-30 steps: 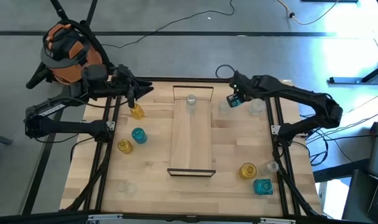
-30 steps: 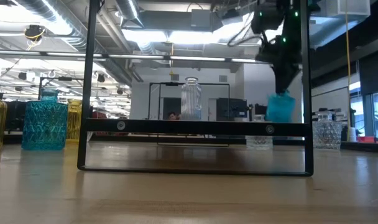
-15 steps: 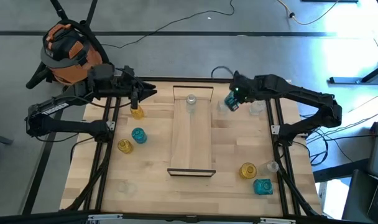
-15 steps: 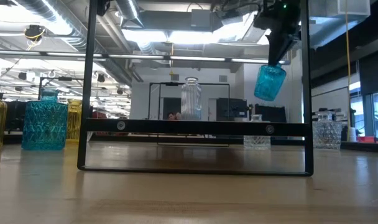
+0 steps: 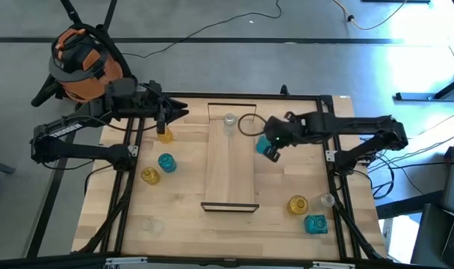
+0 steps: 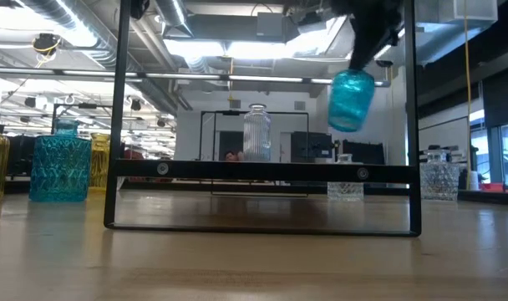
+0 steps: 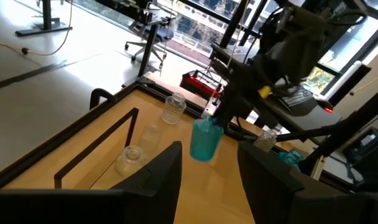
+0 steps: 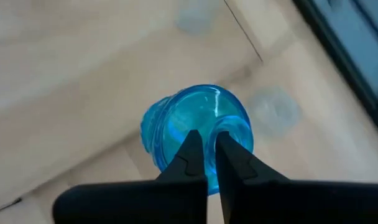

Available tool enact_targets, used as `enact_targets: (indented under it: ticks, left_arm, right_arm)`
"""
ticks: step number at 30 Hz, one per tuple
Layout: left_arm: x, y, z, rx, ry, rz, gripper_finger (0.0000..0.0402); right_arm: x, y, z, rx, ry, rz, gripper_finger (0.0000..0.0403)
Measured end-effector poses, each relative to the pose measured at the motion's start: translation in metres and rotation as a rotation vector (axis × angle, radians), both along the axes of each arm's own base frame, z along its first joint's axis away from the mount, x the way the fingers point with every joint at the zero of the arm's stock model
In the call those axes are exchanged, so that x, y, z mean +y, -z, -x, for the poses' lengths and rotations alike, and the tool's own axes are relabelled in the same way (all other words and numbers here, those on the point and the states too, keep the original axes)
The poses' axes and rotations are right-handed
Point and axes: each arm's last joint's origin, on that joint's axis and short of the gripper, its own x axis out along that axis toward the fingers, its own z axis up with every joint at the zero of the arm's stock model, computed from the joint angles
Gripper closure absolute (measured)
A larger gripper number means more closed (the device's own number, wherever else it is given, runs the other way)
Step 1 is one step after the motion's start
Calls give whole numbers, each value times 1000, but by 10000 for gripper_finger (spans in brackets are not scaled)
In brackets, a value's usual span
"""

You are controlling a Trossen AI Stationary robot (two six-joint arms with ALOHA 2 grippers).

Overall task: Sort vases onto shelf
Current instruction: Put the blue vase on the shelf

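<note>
Carried inward since earlier, the small teal-blue translucent glass vase [image 5: 266, 143] hangs pinched at its rim in the right gripper [image 5: 274, 144], beside the long pale wood shelf's [image 5: 231, 175] edge, above the table.

Left gripper [image 5: 167, 116], fingers parted and empty, waits over 1 amber-yellow glass vase [image 5: 164, 134].

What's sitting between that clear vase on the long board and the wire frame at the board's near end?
Nothing: from the clear vase to the near wire frame, the shelf is bare wood, seen in the high view.
</note>
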Motion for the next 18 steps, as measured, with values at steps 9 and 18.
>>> enact_targets:
  ticks: [9,18]
  left_arm:
    - [0,0,0,2,-3,-4,253]
    - [0,0,0,2,-3,-3,253]
  right_arm:
    - [19,27,-52,-42,-252,144,403]
    - [20,52,-83,-25,-393,270,403]
